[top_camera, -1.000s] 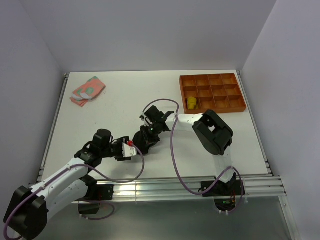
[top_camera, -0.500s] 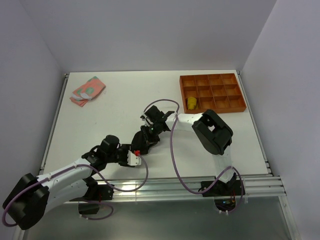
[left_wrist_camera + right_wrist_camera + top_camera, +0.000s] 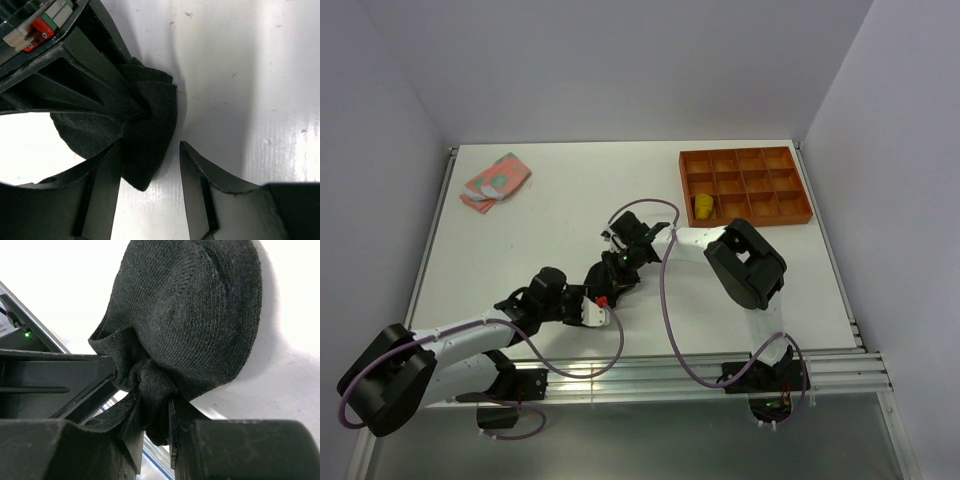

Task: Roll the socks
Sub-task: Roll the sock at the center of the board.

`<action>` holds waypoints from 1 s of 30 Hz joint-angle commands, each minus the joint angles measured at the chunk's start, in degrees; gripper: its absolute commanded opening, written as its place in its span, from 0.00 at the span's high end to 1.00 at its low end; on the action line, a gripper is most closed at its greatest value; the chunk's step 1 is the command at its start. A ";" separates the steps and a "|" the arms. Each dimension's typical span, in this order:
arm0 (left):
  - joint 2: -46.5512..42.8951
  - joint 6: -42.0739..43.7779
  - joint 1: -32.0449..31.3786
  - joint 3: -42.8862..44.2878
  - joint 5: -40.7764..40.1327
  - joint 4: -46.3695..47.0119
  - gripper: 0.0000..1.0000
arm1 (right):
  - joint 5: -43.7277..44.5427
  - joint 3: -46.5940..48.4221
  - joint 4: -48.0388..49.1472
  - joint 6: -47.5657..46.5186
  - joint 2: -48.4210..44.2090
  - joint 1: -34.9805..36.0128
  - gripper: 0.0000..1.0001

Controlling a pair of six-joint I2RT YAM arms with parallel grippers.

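Left wrist view: the left claw (image 3: 150,152) has advanced, jaws wide and empty, straddling the black sock (image 3: 155,115) pinched tight by the right claw (image 3: 152,422); a second grip for rolling looks imminent.

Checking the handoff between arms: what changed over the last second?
The left gripper slid rightward up to the plain black fabric sock, with its jaws open at the sock's edge. The right gripper stayed clamped on that sock. The pink-and-green sock and mustard-yellow sock did not move.

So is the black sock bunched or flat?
Bunched: the black sock is a rounded wad, its gathered end pinched in the right gripper.
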 commanded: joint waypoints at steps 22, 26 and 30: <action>13.59 1.16 -0.71 16.33 7.85 -26.19 0.97 | 14.55 -9.65 -3.09 -0.15 -4.68 0.58 0.74; 14.90 1.77 -0.18 19.60 12.86 -33.32 1.00 | 18.59 -12.46 -1.68 1.69 -10.13 0.50 0.59; 15.96 3.00 1.31 21.27 18.47 -37.21 1.00 | 23.60 -16.06 -0.36 4.41 -16.46 0.58 0.51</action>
